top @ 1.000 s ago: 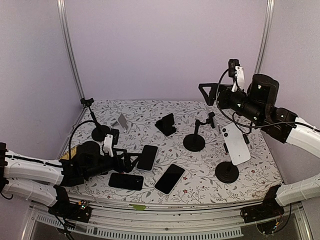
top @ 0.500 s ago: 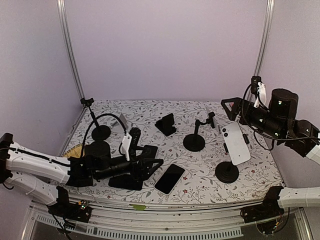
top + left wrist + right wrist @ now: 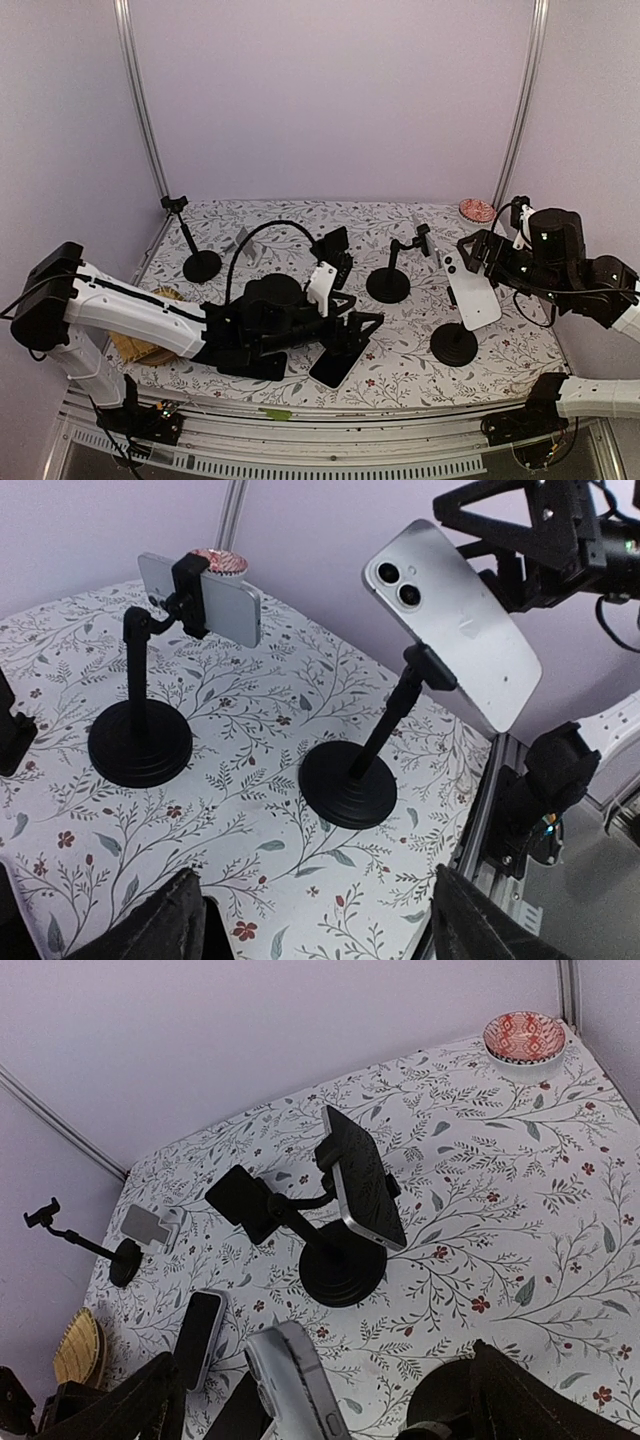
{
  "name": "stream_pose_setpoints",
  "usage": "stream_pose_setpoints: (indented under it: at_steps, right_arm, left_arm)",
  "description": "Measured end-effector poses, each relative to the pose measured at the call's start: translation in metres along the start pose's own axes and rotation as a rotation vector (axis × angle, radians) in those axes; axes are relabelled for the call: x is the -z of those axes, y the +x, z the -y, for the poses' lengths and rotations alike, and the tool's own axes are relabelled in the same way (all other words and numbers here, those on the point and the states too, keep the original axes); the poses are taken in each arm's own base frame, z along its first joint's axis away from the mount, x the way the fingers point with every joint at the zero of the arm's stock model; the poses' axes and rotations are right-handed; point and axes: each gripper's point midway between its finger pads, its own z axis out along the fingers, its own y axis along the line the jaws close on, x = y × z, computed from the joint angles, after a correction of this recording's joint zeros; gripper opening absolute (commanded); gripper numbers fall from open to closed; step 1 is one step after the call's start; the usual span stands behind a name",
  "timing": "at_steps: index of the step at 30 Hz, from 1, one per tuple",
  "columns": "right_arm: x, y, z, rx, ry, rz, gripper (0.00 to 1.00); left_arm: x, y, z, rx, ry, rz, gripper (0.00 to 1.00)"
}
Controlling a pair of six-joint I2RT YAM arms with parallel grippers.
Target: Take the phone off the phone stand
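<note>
Nothing is lifted yet: the white phone [image 3: 472,290] sits tilted on its phone stand [image 3: 454,346] at the right. The right gripper [image 3: 474,250] hovers by its top edge, fingers apart, seemingly not touching. The left gripper [image 3: 358,318] gapes empty mid-table.

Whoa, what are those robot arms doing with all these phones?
They are trying to take a phone off its stand. The right gripper hovers wide open next to the white phone, which sits tilted on its black stand; nothing grips it yet. The left gripper is open too, reaching low across the table above a dark phone lying flat, and it holds nothing.
</note>
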Motion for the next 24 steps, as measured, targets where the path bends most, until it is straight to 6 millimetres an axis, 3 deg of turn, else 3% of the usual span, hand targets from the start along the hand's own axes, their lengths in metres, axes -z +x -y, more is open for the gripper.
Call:
stream_pose_setpoints:
  at_steps: [5,10,16,19,24]
  right_arm:
    - [0.007,0.019,0.017,-0.042,0.01,-0.042,0.99]
    - [0.014,0.038,0.028,-0.075,-0.005,-0.09,0.99]
    - [0.031,0.045,0.02,-0.107,-0.128,-0.108,0.99]
    - [0.038,0.044,0.013,-0.113,-0.196,-0.103,0.99]
    - [0.034,0.053,0.005,-0.093,-0.252,-0.127,0.99]
  left_arm:
    - [-0.013,0.019,-0.002,-0.02,-0.013,-0.05,0.77]
    - [-0.027,0.016,0.006,-0.049,0.01,-0.052,0.76]
    - [-0.04,-0.007,0.036,-0.139,0.162,-0.028,0.8]
    - [-0.048,-0.026,0.047,-0.18,0.281,-0.013,0.87]
    - [-0.065,-0.068,0.026,-0.172,0.426,0.015,0.95]
